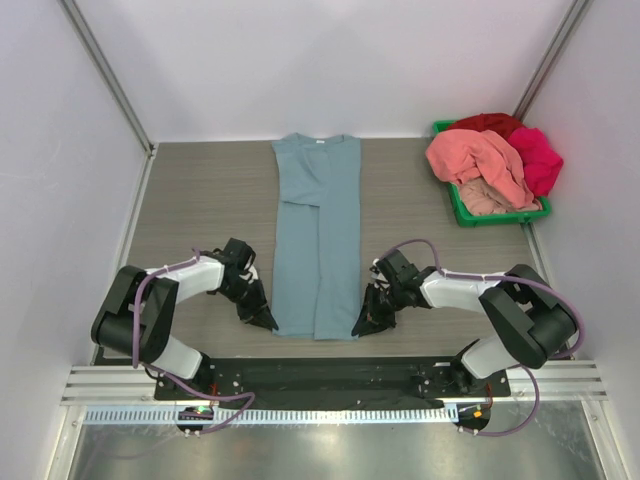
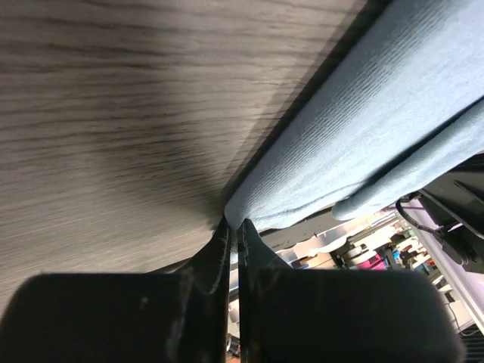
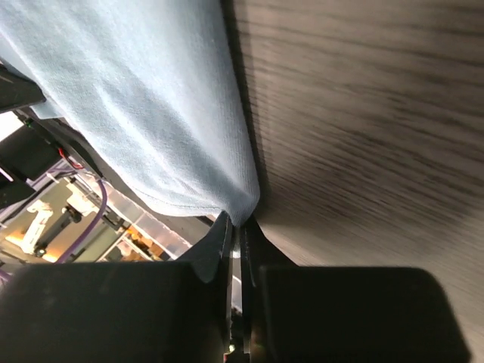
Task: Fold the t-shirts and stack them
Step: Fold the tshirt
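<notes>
A dusty blue-grey t-shirt [image 1: 320,232] lies on the table as a long narrow strip with its sides folded in, a white label at the far neck end. My left gripper [image 1: 268,322] is shut on the shirt's near left hem corner [image 2: 240,213]. My right gripper [image 1: 361,327] is shut on the near right hem corner [image 3: 246,208]. Both corners sit low at the table. A salmon-pink tee [image 1: 478,160], a red tee [image 1: 490,124] and a magenta tee [image 1: 538,158] are piled in the bin.
The green plastic bin [image 1: 462,208] stands at the far right corner against the wall. White walls close the table on the left, back and right. A black base rail [image 1: 330,372] runs along the near edge behind both arms.
</notes>
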